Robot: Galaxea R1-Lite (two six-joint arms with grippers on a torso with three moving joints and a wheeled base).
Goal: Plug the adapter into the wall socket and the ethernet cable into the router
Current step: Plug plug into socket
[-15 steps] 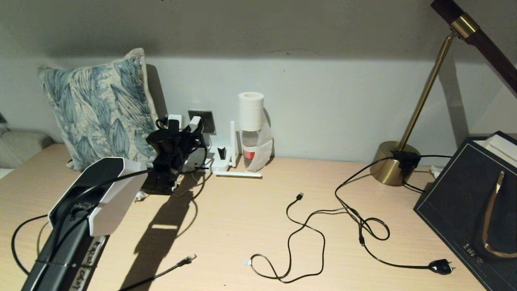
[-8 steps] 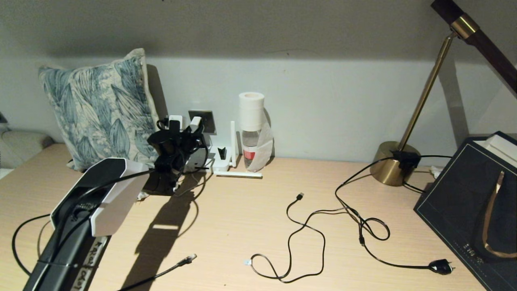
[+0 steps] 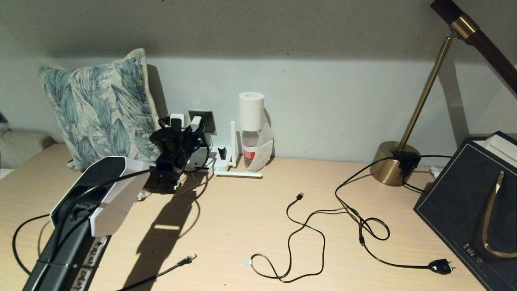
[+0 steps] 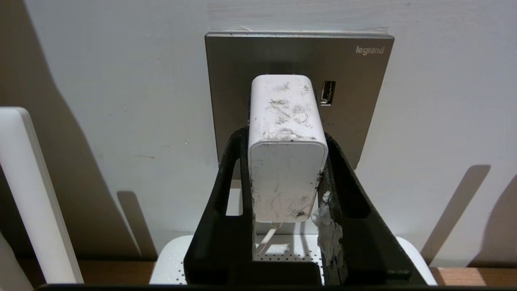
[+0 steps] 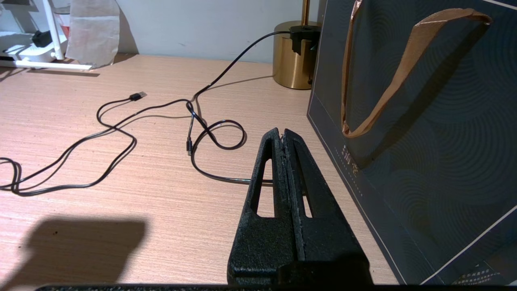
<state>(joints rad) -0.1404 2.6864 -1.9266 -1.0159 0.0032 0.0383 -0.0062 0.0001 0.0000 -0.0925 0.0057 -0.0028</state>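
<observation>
At the back edge of the desk [image 3: 250,226], the left tool [image 4: 284,139] grasps the adapter [image 4: 286,161] against the wall socket [image 4: 355,101], so the next move seems a straight push in, while the right tool [image 5: 284,135] rests clenched and empty.

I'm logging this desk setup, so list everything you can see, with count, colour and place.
small white boxy power adapter: one, white, against the wall socket, held by the left gripper
square grey metal wall socket: one, grey, on the wall above the router
flat white router with stick antennas: one, white, at the wall
thin black ethernet cable: one, black, near desk edge
black USB cable: one, black, mid desk
brass desk lamp: one, gold, black cord, right rear
leaf-print pillow: one, blue and cream, left rear
clear bottle: one, white-capped, beside the router
dark gift bag: one, navy, far right
wooden desk: one, light brown
left gripper: black, shut on the adapter
right gripper: black, shut, parked over the desk by the bag
</observation>
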